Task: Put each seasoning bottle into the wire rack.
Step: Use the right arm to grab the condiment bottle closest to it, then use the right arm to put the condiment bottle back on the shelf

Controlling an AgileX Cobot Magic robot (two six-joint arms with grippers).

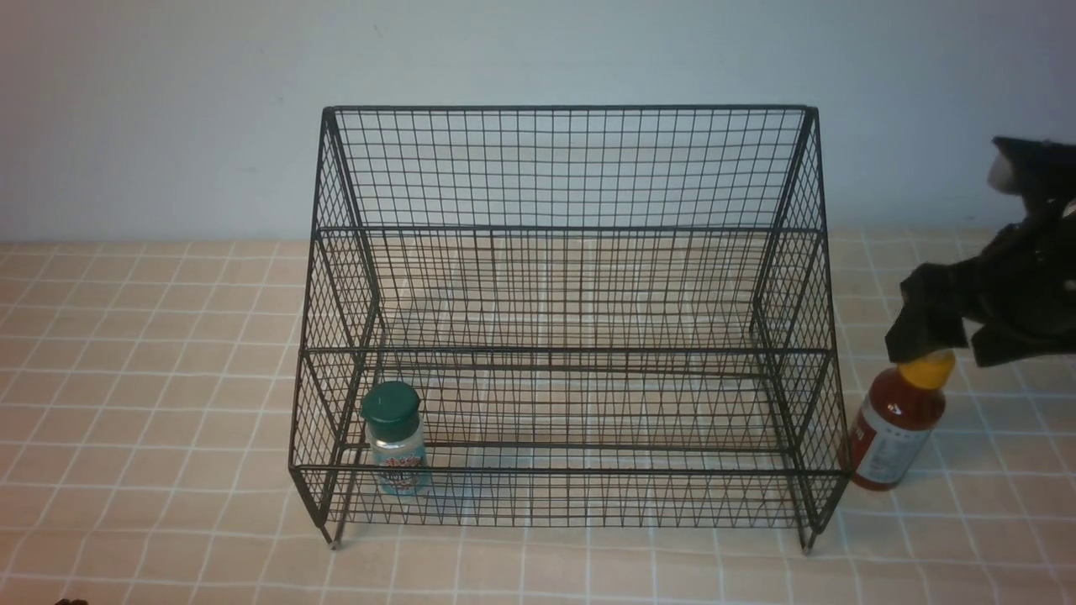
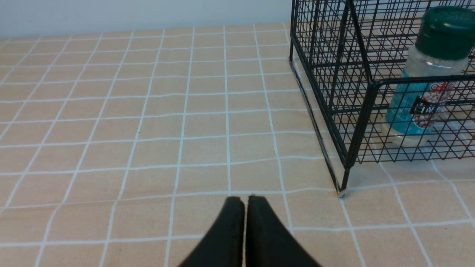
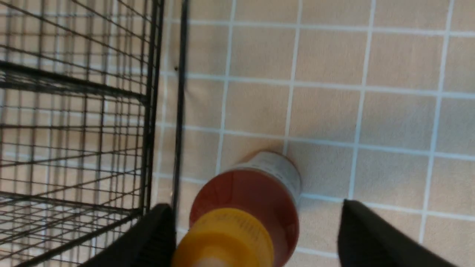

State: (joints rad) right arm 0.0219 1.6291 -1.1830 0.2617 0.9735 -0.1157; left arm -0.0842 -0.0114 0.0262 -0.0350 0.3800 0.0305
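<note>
- Bottle of red sauce (image 1: 898,420), with a yellow nozzle cap and a white label, stands upright on the tiled-pattern tabletop (image 1: 151,403), outside the rack and just beside its right side.
- Right gripper (image 3: 259,222), dark and blurred, has its fingers spread wide around the yellow cap (image 3: 226,241). The cap sits nearer the rack-side finger; whether they touch, I cannot tell. More room shows between the cap and the outer finger.
- Between the rack's right edge and the cap, the rack-side finger has only a tight strip; on the side away from the rack, pale squared surface lies open.
- Large black wire-mesh rack (image 1: 572,351), with stepped tiers, a tall back and sloping sides, stands on short feet at mid-table. Its front rail runs unbroken across the low mesh front, and its upper tiers have open space across their width.
- Short clear shaker (image 1: 398,454), with a dark green cap and a teal label, stands in the rack's lowest front section, near the left end. To its right, that section is open up to the far side.
- Left gripper (image 2: 246,200), black, has its tips drawn together with nothing held, near the rack's left front foot (image 2: 342,193).
</note>
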